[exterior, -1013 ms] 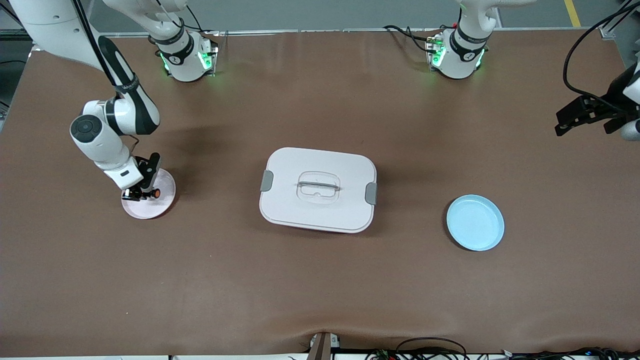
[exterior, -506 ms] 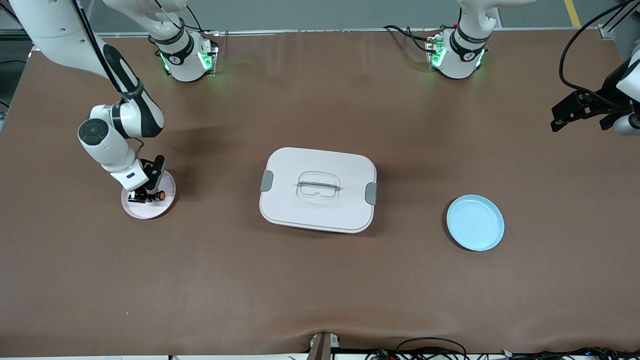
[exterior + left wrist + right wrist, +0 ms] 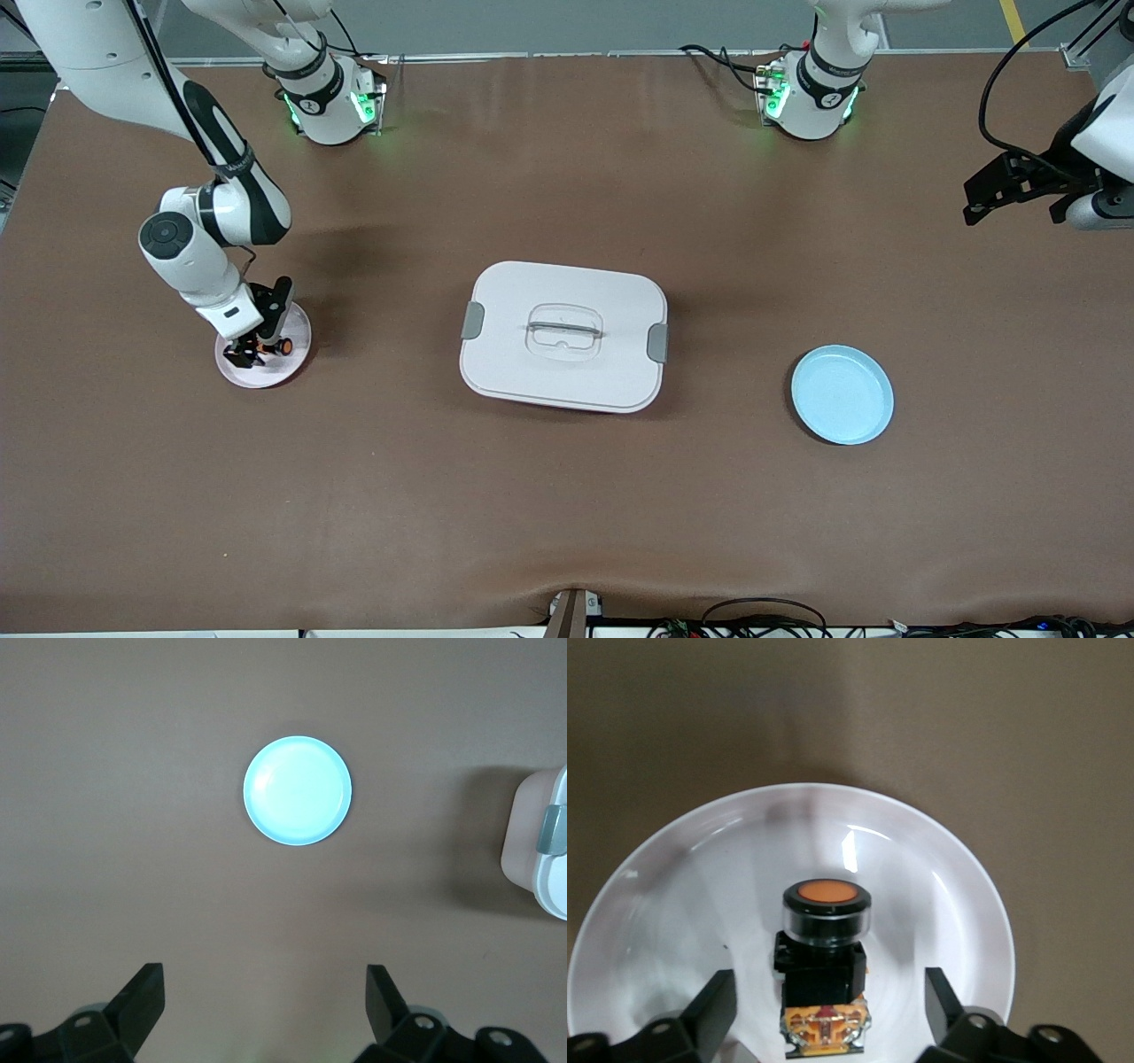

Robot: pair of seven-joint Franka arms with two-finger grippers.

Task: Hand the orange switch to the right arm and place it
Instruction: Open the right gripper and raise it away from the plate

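My right gripper (image 3: 824, 1010) stands wide, fingers clear either side of the orange switch (image 3: 825, 970), which rests on the pink plate (image 3: 292, 350), left of frame. My left gripper (image 3: 264, 1005) waits wide, upper right, above the tabletop (image 3: 567, 496).

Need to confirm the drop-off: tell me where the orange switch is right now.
The orange switch sits on the pink plate at the right arm's end of the table, between the open fingers of the right gripper, apart from both.

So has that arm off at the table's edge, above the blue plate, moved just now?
Yes. The left gripper has drifted up the front view, farther from the blue plate below it.
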